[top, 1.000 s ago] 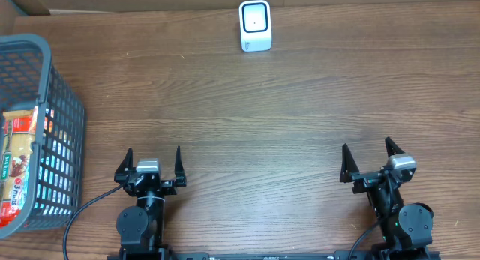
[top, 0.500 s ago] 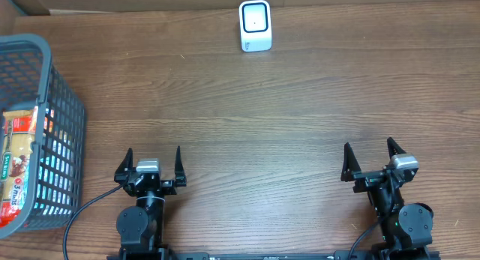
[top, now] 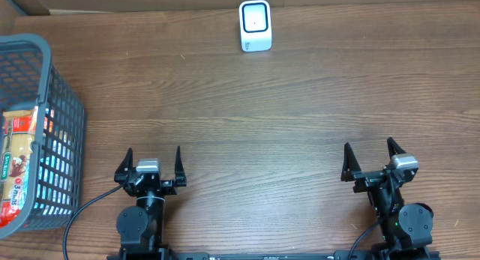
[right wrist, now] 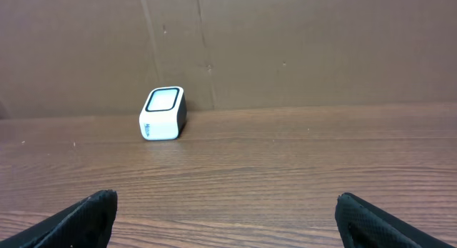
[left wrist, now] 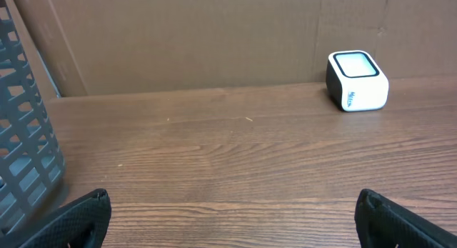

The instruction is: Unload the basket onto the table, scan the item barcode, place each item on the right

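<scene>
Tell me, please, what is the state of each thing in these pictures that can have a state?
left tool, open, holding nothing.
right tool, open, holding nothing.
barcode scanner, standing at the far side, nothing in front of its window.
basket, upright at the left side, goods inside.
snack packet, lying in the basket, not yet picked up.
</scene>
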Controlling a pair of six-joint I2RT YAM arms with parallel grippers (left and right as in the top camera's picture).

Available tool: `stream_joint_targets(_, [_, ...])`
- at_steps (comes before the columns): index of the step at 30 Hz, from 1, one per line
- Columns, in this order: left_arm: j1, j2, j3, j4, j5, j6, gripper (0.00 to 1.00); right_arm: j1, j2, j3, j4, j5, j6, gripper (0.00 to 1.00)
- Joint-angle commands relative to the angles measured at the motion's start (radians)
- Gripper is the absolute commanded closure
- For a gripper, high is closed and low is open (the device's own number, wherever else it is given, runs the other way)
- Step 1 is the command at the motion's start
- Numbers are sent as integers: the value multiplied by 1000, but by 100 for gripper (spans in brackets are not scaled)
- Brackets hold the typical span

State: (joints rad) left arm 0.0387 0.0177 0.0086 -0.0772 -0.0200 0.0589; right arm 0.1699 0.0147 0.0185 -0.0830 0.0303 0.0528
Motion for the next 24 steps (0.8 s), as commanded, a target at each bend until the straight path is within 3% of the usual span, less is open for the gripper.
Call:
stream_joint_targets(1, [-6,-9,-4,2,-8,16,0,-2,-12,-11,2,10,7,0])
stream_joint_targets(24, [-6,-9,-4,3,-24,39,0,-2,-12,-11,2,10,7,0])
